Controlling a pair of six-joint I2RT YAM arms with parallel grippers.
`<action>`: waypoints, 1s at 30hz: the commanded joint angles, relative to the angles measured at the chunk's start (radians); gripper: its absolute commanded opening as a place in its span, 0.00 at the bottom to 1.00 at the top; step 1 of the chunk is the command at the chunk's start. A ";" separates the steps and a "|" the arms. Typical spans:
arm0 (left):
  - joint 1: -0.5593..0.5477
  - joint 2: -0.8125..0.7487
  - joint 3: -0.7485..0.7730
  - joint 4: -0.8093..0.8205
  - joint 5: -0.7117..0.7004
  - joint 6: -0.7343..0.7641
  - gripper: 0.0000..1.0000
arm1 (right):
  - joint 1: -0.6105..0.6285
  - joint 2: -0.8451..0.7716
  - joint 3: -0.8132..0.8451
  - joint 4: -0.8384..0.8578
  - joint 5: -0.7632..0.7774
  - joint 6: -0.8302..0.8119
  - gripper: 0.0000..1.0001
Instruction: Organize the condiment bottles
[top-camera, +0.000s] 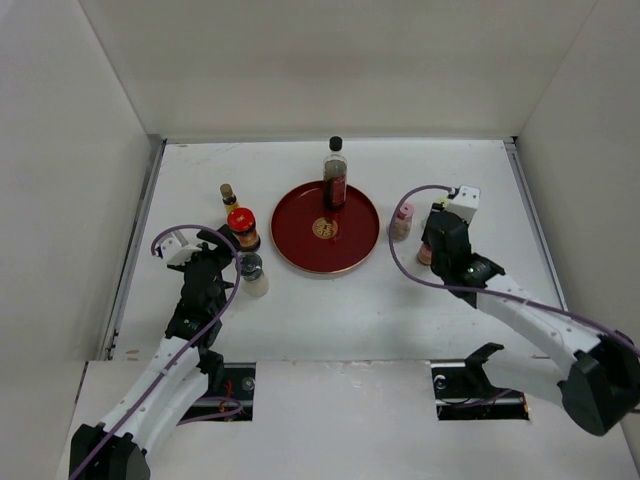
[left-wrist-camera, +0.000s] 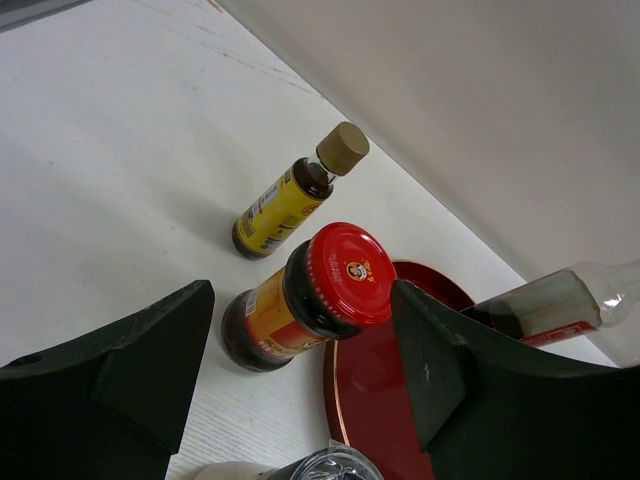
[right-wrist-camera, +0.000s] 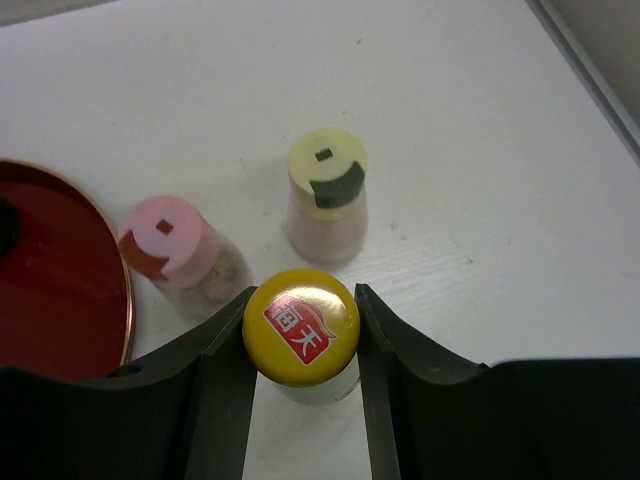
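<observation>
White table (top-camera: 350, 310) — plain white walls (top-camera: 300, 60) on three sides, even light

Our left arm (top-camera: 160, 385) and right arm (top-camera: 530, 320) wear white shells over black joints, with bulky black housings at the shoulders. A purple cable (top-camera: 391, 245) loops off each wrist and runs down the links. A small white camera box (top-camera: 464, 203) sits on each wrist. The left gripper (left-wrist-camera: 300, 350) and right gripper (right-wrist-camera: 300, 330) have broad, matte black, wedge-shaped fingers (right-wrist-camera: 200, 400).
</observation>
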 joint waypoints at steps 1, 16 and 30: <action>-0.008 -0.006 -0.008 0.056 0.013 -0.001 0.70 | 0.064 -0.171 0.018 -0.019 0.101 -0.003 0.25; -0.006 -0.012 -0.013 0.059 0.010 -0.001 0.70 | 0.216 0.075 0.322 0.125 -0.142 -0.009 0.26; 0.002 0.012 -0.017 0.072 0.013 -0.002 0.70 | 0.096 0.497 0.566 0.347 -0.287 -0.098 0.27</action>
